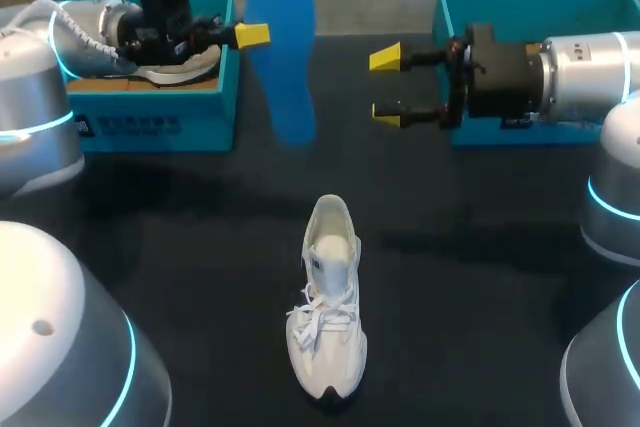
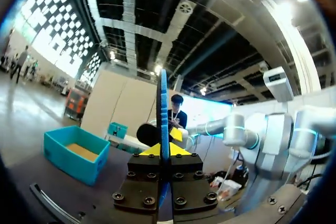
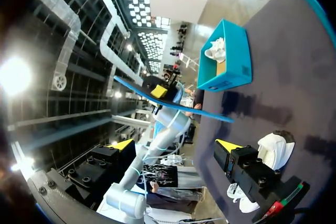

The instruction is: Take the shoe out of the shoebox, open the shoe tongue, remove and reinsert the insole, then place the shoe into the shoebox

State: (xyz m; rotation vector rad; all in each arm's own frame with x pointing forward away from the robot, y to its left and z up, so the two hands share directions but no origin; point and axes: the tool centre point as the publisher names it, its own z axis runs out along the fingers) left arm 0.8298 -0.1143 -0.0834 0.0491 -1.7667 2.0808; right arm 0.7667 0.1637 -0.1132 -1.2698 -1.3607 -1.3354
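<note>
Insole [image 1: 281, 42] is clamped upright by L fingers [image 1: 252, 35]; R fingers [image 1: 385, 57] are spread, empty. Should be fed toe-first into shoe [image 1: 328, 312], kept flat, not buckled.

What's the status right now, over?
Left gripper shut on blue insole, held up. Right gripper open, facing it. White shoe on table; nothing between.

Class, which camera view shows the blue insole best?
The head view: the blue insole shows its broad flat face, held by the left gripper. The left wrist view sees it edge-on; the right wrist view, a thin slanted strip.
</note>
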